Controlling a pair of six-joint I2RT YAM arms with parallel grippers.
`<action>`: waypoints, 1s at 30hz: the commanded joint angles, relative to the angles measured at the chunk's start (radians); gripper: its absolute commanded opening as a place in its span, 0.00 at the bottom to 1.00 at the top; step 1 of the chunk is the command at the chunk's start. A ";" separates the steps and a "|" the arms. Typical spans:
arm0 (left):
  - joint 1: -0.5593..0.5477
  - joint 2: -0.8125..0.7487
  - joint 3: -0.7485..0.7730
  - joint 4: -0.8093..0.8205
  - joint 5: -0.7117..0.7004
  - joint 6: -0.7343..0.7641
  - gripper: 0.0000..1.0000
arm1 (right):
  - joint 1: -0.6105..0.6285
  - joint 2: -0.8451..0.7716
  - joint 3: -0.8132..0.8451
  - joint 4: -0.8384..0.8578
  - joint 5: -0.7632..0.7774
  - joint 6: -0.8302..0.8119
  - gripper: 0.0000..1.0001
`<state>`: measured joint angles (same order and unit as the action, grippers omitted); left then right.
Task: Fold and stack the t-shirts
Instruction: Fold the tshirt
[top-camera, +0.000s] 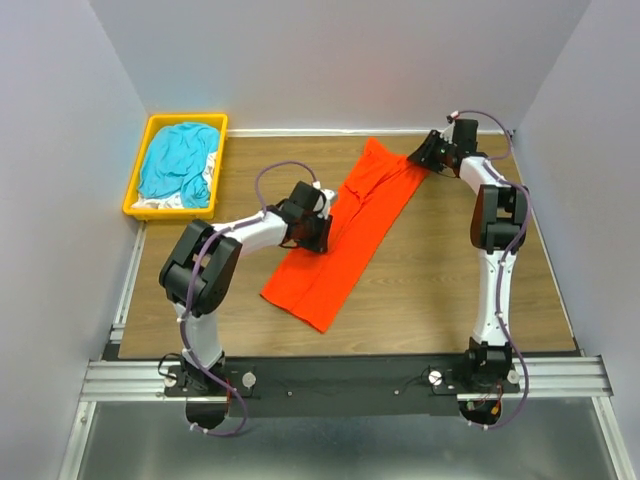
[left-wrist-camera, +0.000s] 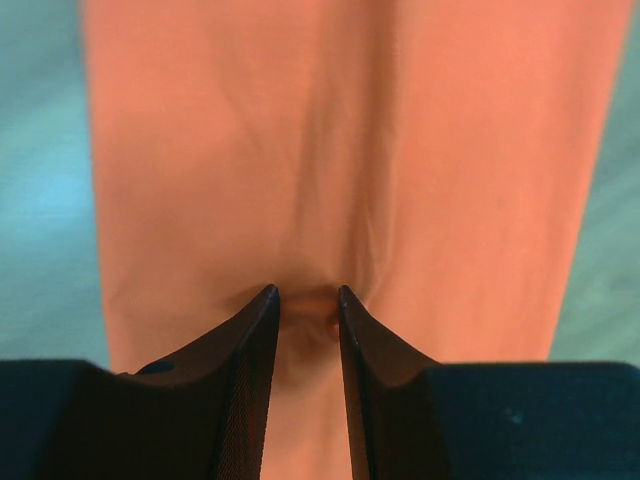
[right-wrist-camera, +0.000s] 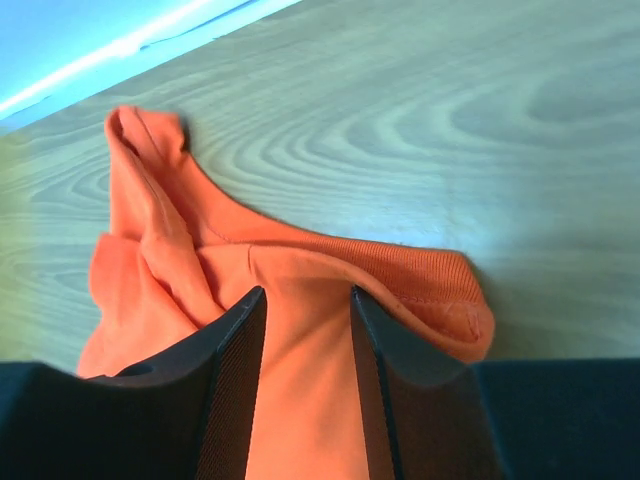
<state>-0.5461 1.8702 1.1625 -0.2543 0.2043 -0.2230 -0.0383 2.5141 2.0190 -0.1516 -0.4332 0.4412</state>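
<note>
The orange-red t-shirt (top-camera: 345, 235) lies folded into a long strip, running diagonally across the wooden table. My left gripper (top-camera: 318, 238) is down on the strip's left edge near its middle. In the left wrist view (left-wrist-camera: 308, 292) its jaws are nearly together, with a pucker of orange cloth (left-wrist-camera: 330, 150) loose between the parted tips. My right gripper (top-camera: 422, 158) is at the strip's far right end. In the right wrist view (right-wrist-camera: 307, 292) its jaws stand apart at a raised fold of orange cloth (right-wrist-camera: 300, 400) beside the ribbed collar (right-wrist-camera: 440, 290). A teal-blue t-shirt (top-camera: 178, 160) lies crumpled in the bin over some white fabric (top-camera: 192, 198).
The yellow bin (top-camera: 186, 119) stands at the table's far left corner. Grey walls close in the left, back and right sides. Bare wood (top-camera: 440, 290) shows to the right of the strip and in front of it.
</note>
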 joint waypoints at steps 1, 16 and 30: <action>-0.097 -0.020 -0.075 -0.080 0.136 -0.087 0.38 | -0.008 0.083 0.086 -0.040 -0.087 0.004 0.48; -0.002 -0.466 -0.056 -0.091 -0.197 -0.155 0.49 | 0.035 -0.438 -0.371 -0.043 -0.159 -0.001 0.63; 0.153 -0.811 -0.380 0.108 -0.146 -0.170 0.95 | 0.669 -0.687 -0.894 -0.040 -0.131 0.116 0.60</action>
<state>-0.4038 1.1610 0.8509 -0.2298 0.0284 -0.3416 0.5346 1.8374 1.1801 -0.1665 -0.5735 0.5240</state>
